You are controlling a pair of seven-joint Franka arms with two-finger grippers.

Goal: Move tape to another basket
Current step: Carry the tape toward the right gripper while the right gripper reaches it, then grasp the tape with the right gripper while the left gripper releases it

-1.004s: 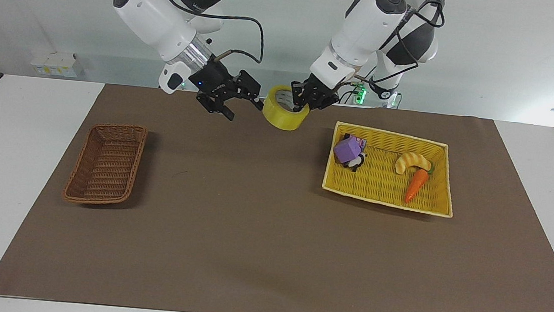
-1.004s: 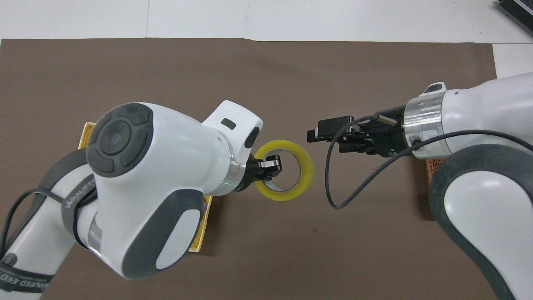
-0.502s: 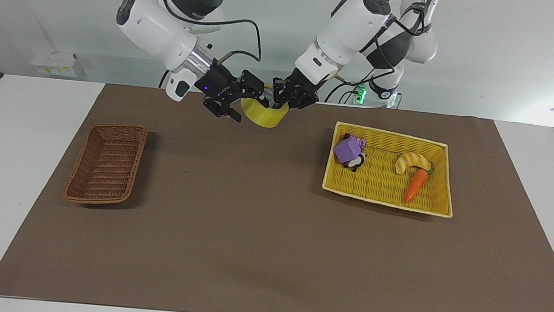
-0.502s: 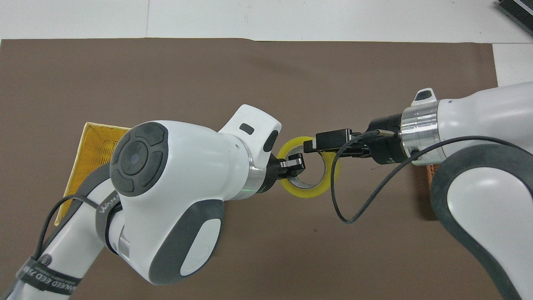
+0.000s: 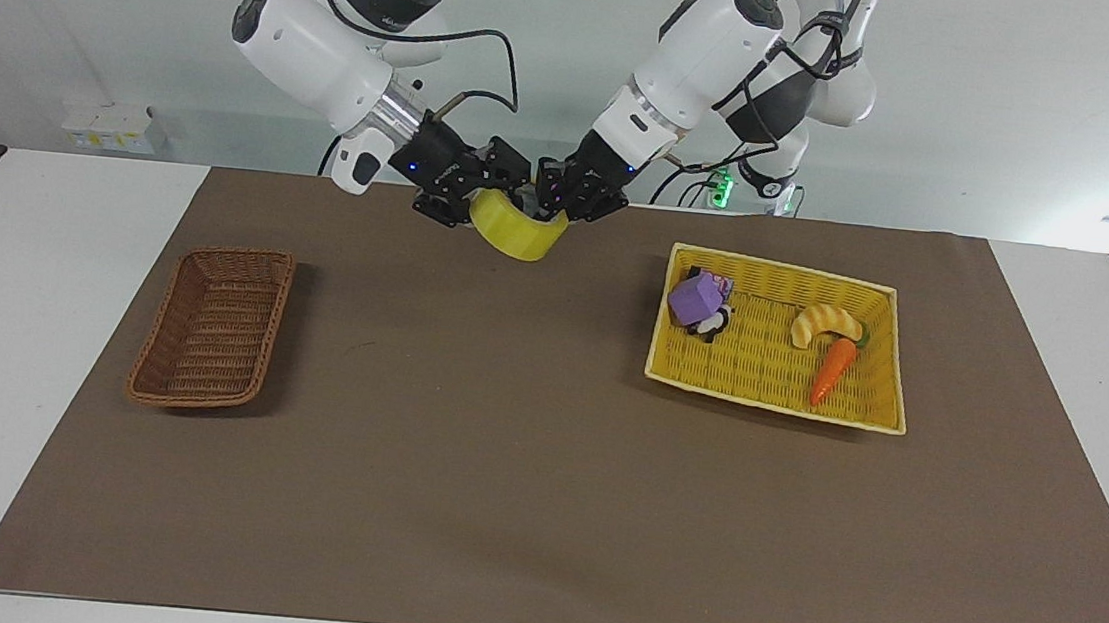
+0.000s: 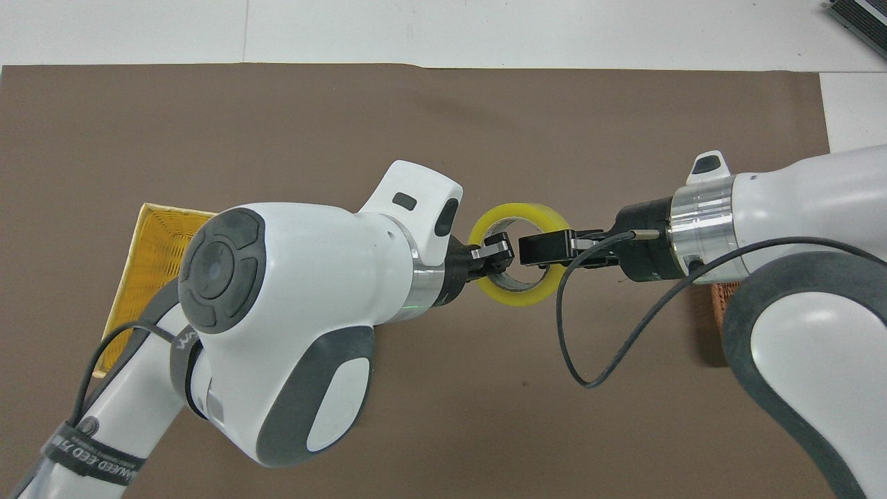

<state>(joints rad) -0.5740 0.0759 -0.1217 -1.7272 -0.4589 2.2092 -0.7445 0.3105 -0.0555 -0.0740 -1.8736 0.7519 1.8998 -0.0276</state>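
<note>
1. Midair, we saw the tape [image 5: 518, 228] held up off the brown mat [image 5: 537, 511] between the two arms, over the middle of the mat, about midway between the two baskets.
2. We saw the left gripper [image 5: 552, 206] pinching the roll's wall, one finger inside the ring.
3. We saw the right gripper [image 5: 485, 185] set against the roll's other side; we could not tell whether its fingers had closed on it.
4. We found the dark wicker basket [image 5: 212, 327] sitting empty toward the right arm's end of the table, well apart from the tape.
5. We noted the yellow basket [image 5: 872, 415] toward the left arm's end, holding a purple block [image 5: 696, 297], a croissant [image 5: 822, 323] and a carrot [image 5: 833, 369].
</note>
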